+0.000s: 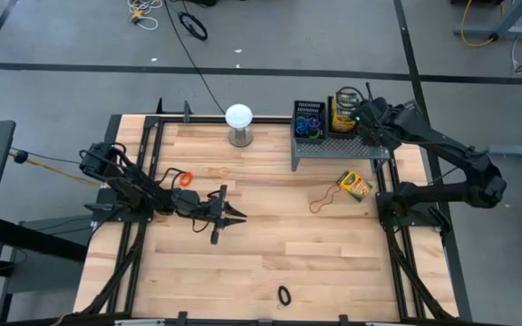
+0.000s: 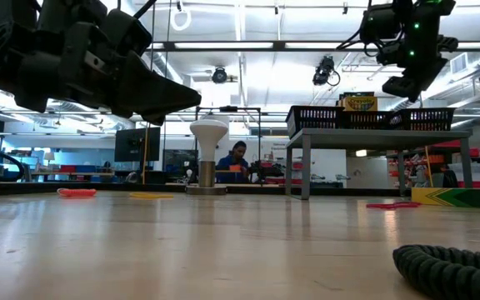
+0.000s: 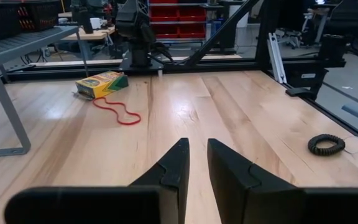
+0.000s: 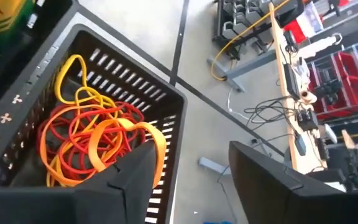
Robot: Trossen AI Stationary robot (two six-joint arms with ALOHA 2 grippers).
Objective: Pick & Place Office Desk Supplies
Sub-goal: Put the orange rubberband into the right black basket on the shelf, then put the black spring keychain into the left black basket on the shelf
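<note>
The right gripper point(image 4: 188, 171) hangs with jaws apart over the black mesh bin point(image 4: 166, 99) of red and orange rubber bands point(image 4: 89, 140) on the grey riser point(image 1: 338, 148). An orange band draped on one finger may snag and lift out. The left gripper point(image 3: 193, 163), nearly closed and empty, waits over the table point(image 1: 333, 263).

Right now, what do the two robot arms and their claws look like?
Both arms are dark, jointed and angular. The left claw has two black, wedge-shaped fingers. The right claw has the same black fingers, and small green lights glow on its wrist in the low view.
</note>
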